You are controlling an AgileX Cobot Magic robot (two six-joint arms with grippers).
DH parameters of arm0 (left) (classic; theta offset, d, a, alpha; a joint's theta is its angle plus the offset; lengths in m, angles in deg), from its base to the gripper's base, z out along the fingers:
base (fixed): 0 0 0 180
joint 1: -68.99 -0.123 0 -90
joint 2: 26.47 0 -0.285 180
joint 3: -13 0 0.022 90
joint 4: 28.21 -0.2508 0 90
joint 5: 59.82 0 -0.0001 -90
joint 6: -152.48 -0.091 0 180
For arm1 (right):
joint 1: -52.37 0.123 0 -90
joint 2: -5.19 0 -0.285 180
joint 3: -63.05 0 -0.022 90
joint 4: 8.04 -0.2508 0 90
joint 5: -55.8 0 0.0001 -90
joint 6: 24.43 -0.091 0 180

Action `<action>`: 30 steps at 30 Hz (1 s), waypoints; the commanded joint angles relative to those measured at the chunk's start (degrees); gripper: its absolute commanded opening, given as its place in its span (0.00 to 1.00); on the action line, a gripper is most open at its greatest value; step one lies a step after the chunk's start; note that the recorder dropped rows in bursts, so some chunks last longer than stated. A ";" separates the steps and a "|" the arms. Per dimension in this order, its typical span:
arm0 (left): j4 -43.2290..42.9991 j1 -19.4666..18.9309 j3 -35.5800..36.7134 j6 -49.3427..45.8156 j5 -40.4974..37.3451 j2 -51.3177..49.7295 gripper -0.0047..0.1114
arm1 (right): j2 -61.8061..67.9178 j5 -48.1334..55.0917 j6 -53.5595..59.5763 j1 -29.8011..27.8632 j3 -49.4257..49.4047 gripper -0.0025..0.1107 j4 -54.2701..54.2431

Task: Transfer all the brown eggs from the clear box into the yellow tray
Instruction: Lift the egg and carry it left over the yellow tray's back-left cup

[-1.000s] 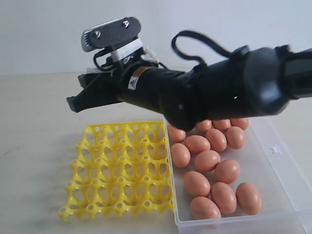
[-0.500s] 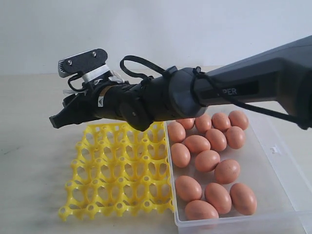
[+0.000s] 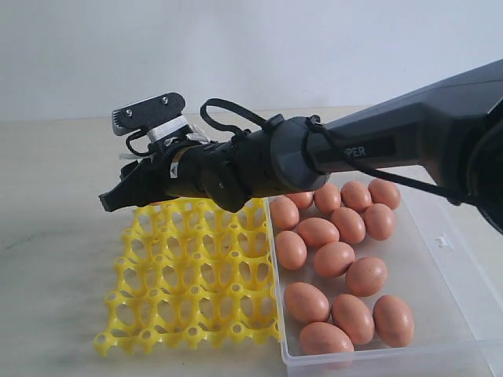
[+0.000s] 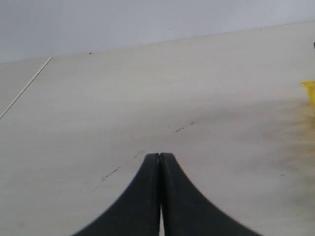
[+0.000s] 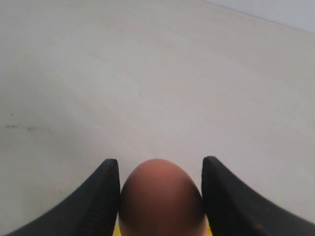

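My right gripper (image 3: 116, 199) reaches across from the right and hangs over the far left corner of the yellow tray (image 3: 192, 275). It is shut on a brown egg (image 5: 161, 201), which sits upright between the two fingers and touches both. Several more brown eggs (image 3: 334, 259) lie loose in the clear box (image 3: 452, 267), right of the tray. The tray's cups that show hold no eggs. My left gripper (image 4: 160, 157) is shut on nothing over bare table, and the exterior view does not show it. A corner of the yellow tray (image 4: 309, 91) shows in the left wrist view.
The pale tabletop (image 3: 55, 236) extends left of and behind the tray. The right arm's black forearm (image 3: 354, 149) spans the far end of the clear box. A small latch tab (image 3: 445, 241) sits on the box's right rim.
The right arm stretched left across the tray, then drew back slightly right and lower, keeping the egg. Eggs at the box's near end shifted a little.
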 commanded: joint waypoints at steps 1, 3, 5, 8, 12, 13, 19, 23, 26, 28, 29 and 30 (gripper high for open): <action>0.03 0.29 -0.23 0.13 0.51 -0.04 0.04 | 1.06 0.13 -0.79 -0.05 0.38 0.02 0.01; 0.03 0.29 -0.23 0.13 0.51 -0.04 0.04 | 1.48 0.23 -1.44 -0.05 0.38 0.02 0.01; 0.03 0.29 -0.23 0.13 0.51 -0.04 0.04 | 1.59 0.48 -1.91 -0.05 0.38 0.02 0.01; 0.03 0.29 -0.23 0.13 0.51 -0.04 0.04 | 1.59 0.85 -2.23 -0.05 0.38 0.02 0.01; 0.03 0.29 -0.23 0.13 0.51 -0.04 0.04 | 1.59 0.85 -4.89 -0.05 0.38 0.08 0.01; 0.03 0.29 -0.23 0.13 0.51 -0.04 0.04 | 1.59 0.85 -5.15 0.20 0.38 0.09 0.01; 0.03 0.29 -0.23 0.13 0.51 -0.04 0.04 | 1.22 0.85 -5.83 1.23 0.38 0.10 0.01; 0.03 0.29 -0.23 0.13 0.51 -0.04 0.04 | 1.13 1.11 -5.88 1.62 0.38 0.10 0.01; 0.03 0.29 -0.23 0.13 0.51 -0.04 0.04 | 1.13 1.09 -5.88 1.77 0.38 0.10 -0.15; 0.03 0.29 -0.23 0.24 0.51 -0.04 0.04 | 1.13 1.23 -5.88 1.79 0.38 0.10 -0.15; 0.03 0.29 -0.23 0.24 0.51 -0.04 0.04 | 1.13 1.32 -5.88 1.89 0.38 0.10 -0.15; 0.03 0.29 -0.23 0.24 0.51 -0.04 0.04 | 1.02 1.32 -5.88 1.89 0.38 0.11 -0.15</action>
